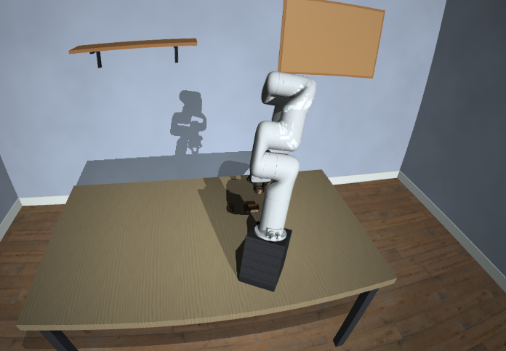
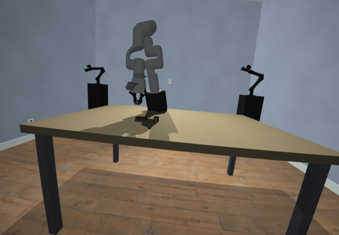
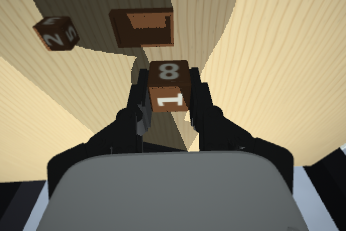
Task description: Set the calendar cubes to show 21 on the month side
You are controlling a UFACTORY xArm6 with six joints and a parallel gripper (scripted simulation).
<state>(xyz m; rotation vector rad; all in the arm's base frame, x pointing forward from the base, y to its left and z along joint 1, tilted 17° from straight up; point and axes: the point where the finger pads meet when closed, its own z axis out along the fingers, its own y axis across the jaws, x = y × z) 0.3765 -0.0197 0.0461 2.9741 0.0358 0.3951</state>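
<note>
My gripper [image 3: 169, 81] is shut on a brown number cube [image 3: 169, 86] and holds it in the air above the table. The held cube shows an 8 on one face and a 1 on the face toward the camera. It also shows in the top view [image 1: 259, 190] and in the exterior view [image 2: 137, 101]. The brown tray [image 3: 143, 26] lies flat on the table below and beyond the held cube, with nothing in it; it also shows in the exterior view [image 2: 141, 118]. The second cube [image 3: 56, 33] lies on the table left of the tray, apart from it, showing a 2 and a 5.
The arm's black base block [image 1: 264, 259] stands on the table close to the tray. Two small camera arms on black pedestals [image 2: 97, 94] [image 2: 250, 105] stand beyond the table. The tray and the cubes sit in the arm's shadow.
</note>
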